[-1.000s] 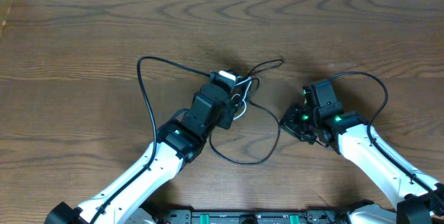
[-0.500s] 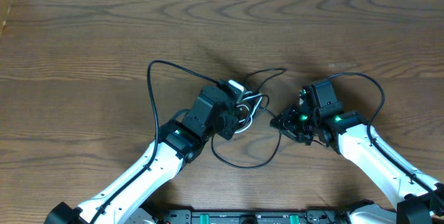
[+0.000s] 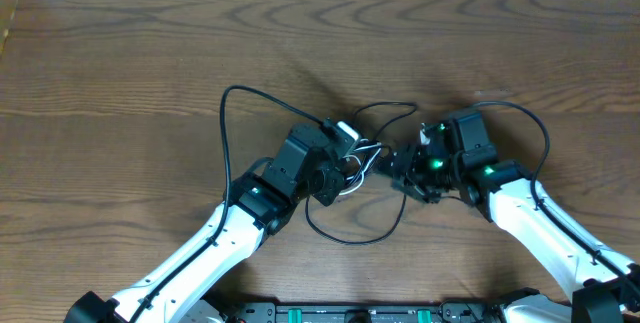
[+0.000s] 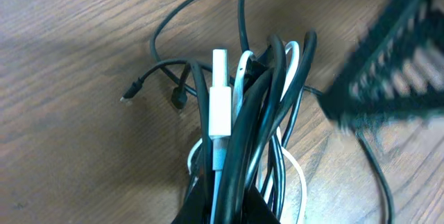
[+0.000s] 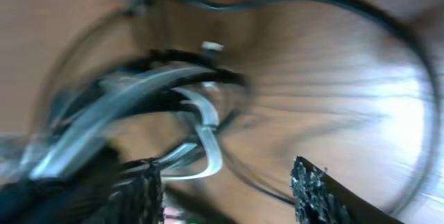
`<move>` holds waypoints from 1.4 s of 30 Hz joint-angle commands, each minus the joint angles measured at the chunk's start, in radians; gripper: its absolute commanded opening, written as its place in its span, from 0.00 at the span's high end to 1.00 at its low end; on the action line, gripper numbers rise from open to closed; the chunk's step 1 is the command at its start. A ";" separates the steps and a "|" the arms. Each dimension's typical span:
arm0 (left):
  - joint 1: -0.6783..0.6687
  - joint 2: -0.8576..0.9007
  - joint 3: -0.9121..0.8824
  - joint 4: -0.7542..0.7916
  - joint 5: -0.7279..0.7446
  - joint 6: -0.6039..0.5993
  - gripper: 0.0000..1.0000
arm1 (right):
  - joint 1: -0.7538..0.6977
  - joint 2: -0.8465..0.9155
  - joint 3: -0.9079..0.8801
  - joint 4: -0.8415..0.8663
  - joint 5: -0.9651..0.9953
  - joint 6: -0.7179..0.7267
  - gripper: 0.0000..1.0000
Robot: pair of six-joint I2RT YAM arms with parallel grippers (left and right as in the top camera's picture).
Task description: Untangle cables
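Dark wooden surface (image 3: 120, 63) is bearing limp, light black-and-white cables (image 4: 243, 113); left tool (image 3: 338, 165) is clenching them, right tool (image 5: 229, 189) gaping; loose loops suiting pinching.

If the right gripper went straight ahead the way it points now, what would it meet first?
Most likely the tangled cables held by the left gripper; the right gripper faces them with open jaws, though height is unclear.

White arms (image 3: 190, 258), black wrists, green lights (image 3: 437, 164)

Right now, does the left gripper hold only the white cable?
No: the left gripper is shut on a bundle of cables, black strands beside the white one.
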 commanded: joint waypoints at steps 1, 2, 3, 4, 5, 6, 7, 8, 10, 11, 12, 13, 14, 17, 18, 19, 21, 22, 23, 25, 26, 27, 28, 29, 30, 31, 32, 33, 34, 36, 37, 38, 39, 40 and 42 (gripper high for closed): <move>0.002 -0.011 0.024 0.000 0.011 0.135 0.92 | -0.043 0.004 -0.003 0.077 -0.153 0.100 0.44; 0.002 -0.010 0.024 0.000 0.001 0.170 0.92 | -0.054 0.004 -0.003 0.121 -0.171 0.158 0.47; 0.001 -0.009 0.024 0.000 -0.018 0.183 0.92 | -0.056 0.004 -0.003 0.144 -0.178 0.205 0.47; 0.000 -0.008 0.024 0.000 -0.036 0.195 0.92 | -0.056 0.004 -0.003 0.163 -0.177 0.248 0.47; 0.000 -0.008 0.024 0.000 -0.056 0.210 0.92 | -0.055 0.004 -0.003 0.175 -0.176 0.275 0.47; -0.001 -0.008 0.024 0.000 -0.071 0.220 0.92 | -0.052 0.004 -0.003 0.194 -0.171 0.303 0.47; -0.001 -0.008 0.024 0.001 -0.078 0.236 0.92 | -0.050 0.004 -0.003 0.210 -0.164 0.318 0.46; -0.002 -0.008 0.024 0.002 -0.078 0.251 0.92 | -0.047 0.004 -0.003 0.230 -0.156 0.330 0.45; -0.004 -0.008 0.024 0.005 -0.078 0.286 0.93 | -0.038 0.004 -0.003 0.261 -0.150 0.355 0.45; -0.004 -0.008 0.024 0.010 -0.079 0.299 0.93 | -0.034 0.004 -0.003 0.266 -0.149 0.368 0.47; -0.004 -0.008 0.024 0.018 -0.085 0.298 0.92 | -0.024 0.004 -0.003 0.267 -0.145 0.384 0.50; -0.004 -0.008 0.024 0.027 -0.089 0.298 0.92 | -0.016 0.004 -0.003 0.267 -0.138 0.392 0.51; -0.004 -0.008 0.024 0.035 -0.089 0.298 0.92 | -0.003 0.004 -0.003 0.263 -0.122 0.393 0.52; -0.004 -0.008 0.024 0.066 -0.089 0.298 0.92 | 0.031 0.005 -0.003 0.258 -0.060 0.396 0.53; -0.004 -0.008 0.024 0.076 -0.088 0.298 0.92 | 0.043 0.006 -0.003 0.256 -0.048 0.403 0.53; -0.004 -0.008 0.024 0.085 -0.088 0.298 0.92 | 0.055 0.009 -0.003 0.256 -0.043 0.414 0.53; -0.004 -0.008 0.024 0.094 -0.088 0.298 0.92 | 0.069 0.015 -0.003 0.254 -0.027 0.430 0.53; -0.004 -0.008 0.024 0.095 -0.088 0.298 0.92 | 0.074 0.019 -0.003 0.253 -0.008 0.432 0.53; -0.004 -0.008 0.024 0.094 -0.088 0.298 0.92 | 0.077 0.024 -0.003 0.251 0.012 0.438 0.53; -0.004 -0.008 0.024 0.093 -0.088 0.298 0.92 | 0.077 0.037 -0.003 0.250 0.047 0.456 0.52; -0.004 -0.008 0.024 0.093 -0.087 0.298 0.92 | 0.075 0.042 -0.003 0.253 0.059 0.470 0.52; -0.004 -0.008 0.024 0.092 -0.085 0.298 0.93 | 0.074 0.045 -0.003 0.255 0.069 0.475 0.52; -0.004 -0.008 0.024 0.093 -0.076 0.298 0.92 | 0.073 0.049 -0.003 0.261 0.087 0.475 0.53; -0.004 -0.009 0.024 0.093 -0.052 0.298 0.92 | 0.074 0.053 -0.003 0.270 0.116 0.474 0.53; -0.004 -0.009 0.024 0.095 -0.025 0.297 0.92 | 0.074 0.057 -0.003 0.272 0.137 0.473 0.53; -0.004 -0.009 0.024 0.098 0.008 0.298 0.92 | 0.076 0.060 -0.003 0.272 0.152 0.472 0.53; -0.004 -0.009 0.024 0.101 0.047 0.297 0.92 | 0.077 0.065 -0.003 0.272 0.160 0.471 0.53; -0.004 -0.009 0.024 0.103 0.074 0.297 0.92 | 0.078 0.068 -0.003 0.272 0.160 0.471 0.53; -0.004 -0.009 0.024 0.106 0.095 0.297 0.92 | 0.080 0.071 -0.003 0.272 0.158 0.470 0.54; -0.004 -0.009 0.024 0.112 0.103 0.296 0.92 | 0.092 0.075 -0.003 0.272 0.157 0.458 0.58; -0.004 -0.010 0.024 0.114 0.103 0.296 0.92 | 0.096 0.076 -0.003 0.271 0.158 0.458 0.58; -0.004 -0.010 0.024 0.118 0.103 0.296 0.92 | 0.100 0.078 -0.003 0.270 0.158 0.450 0.60; -0.004 -0.012 0.024 0.121 0.103 0.296 0.92 | 0.101 0.079 -0.003 0.270 0.157 0.444 0.62; -0.004 -0.015 0.024 0.122 0.103 0.296 0.92 | 0.104 0.079 -0.003 0.269 0.157 0.443 0.64; -0.004 -0.020 0.024 0.130 0.103 0.296 0.92 | 0.110 0.079 -0.003 0.258 0.148 0.431 0.69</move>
